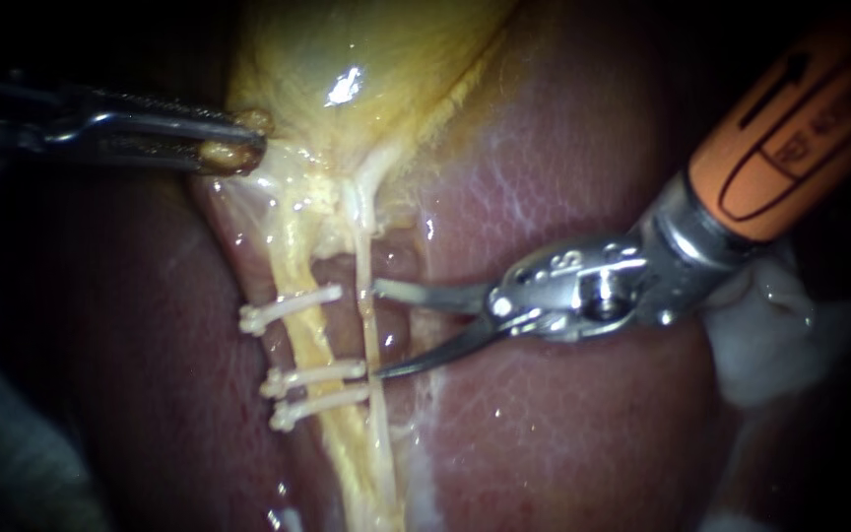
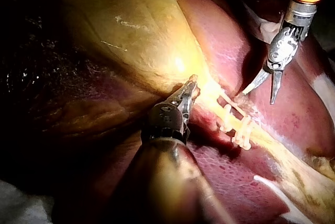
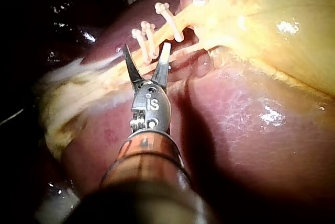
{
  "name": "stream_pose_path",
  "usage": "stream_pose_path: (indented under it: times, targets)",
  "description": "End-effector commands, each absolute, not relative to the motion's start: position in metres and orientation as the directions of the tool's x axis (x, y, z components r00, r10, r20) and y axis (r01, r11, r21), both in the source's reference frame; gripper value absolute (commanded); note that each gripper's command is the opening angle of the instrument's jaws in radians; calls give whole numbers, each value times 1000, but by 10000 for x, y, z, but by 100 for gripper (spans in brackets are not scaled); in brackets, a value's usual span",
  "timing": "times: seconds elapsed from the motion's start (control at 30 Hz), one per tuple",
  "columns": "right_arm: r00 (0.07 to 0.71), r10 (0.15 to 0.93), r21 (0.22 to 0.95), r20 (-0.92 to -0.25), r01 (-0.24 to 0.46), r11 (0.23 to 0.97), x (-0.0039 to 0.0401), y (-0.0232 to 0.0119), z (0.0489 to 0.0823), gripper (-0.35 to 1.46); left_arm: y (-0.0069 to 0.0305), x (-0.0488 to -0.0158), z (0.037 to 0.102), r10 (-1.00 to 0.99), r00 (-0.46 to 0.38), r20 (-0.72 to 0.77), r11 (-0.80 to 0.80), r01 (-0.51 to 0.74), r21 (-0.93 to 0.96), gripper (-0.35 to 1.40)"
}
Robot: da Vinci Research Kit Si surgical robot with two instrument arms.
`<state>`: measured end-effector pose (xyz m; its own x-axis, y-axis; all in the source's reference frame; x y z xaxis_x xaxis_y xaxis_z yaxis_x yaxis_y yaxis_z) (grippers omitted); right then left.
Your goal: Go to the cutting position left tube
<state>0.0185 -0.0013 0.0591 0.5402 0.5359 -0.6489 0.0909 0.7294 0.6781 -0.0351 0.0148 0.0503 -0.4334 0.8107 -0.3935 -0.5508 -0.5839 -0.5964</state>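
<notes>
Left instrument [image 1: 246, 140] is clamping the gallbladder [image 1: 347, 59] edge. Right instrument [image 1: 377, 330] is holding its jaws wide, tips beside the clips [image 1: 315, 375].

My right instrument [image 1: 378, 331] wears a bright orange sleeve printed with black outline markings, an arrow among them. Past the sleeve comes a silver metal collar, then a polished steel wrist with a round pivot screw and stamped letters. Its tip is two thin, curved, pointed blades of dull grey metal. My left instrument [image 1: 243, 140] is darker: a slender grey-steel tip with ridged edges on a glossy, rounded dark shaft.
</notes>
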Motion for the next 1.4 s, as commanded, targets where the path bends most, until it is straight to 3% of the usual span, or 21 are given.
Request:
stream_pose_path:
  times: [0.03,0.33,0.87,1.4]
  targets:
    - [544,542,689,-641,95,719,187,-15,594,145,148,-351,503,811,-433,-393,-584,-551,-596,-35]
    - [568,570,751,-594,138,645,203,-30,624,143,147,-351,503,811,-433,-393,-584,-551,-596,-35]
    - [584,577,768,-572,134,626,199,-29,672,143,147,-351,502,811,-433,-393,-583,-552,-596,-35]
    - [547,583,773,-601,210,599,227,-29,676,143,147,-352,502,811,-433,-393,-583,-552,-596,-35]
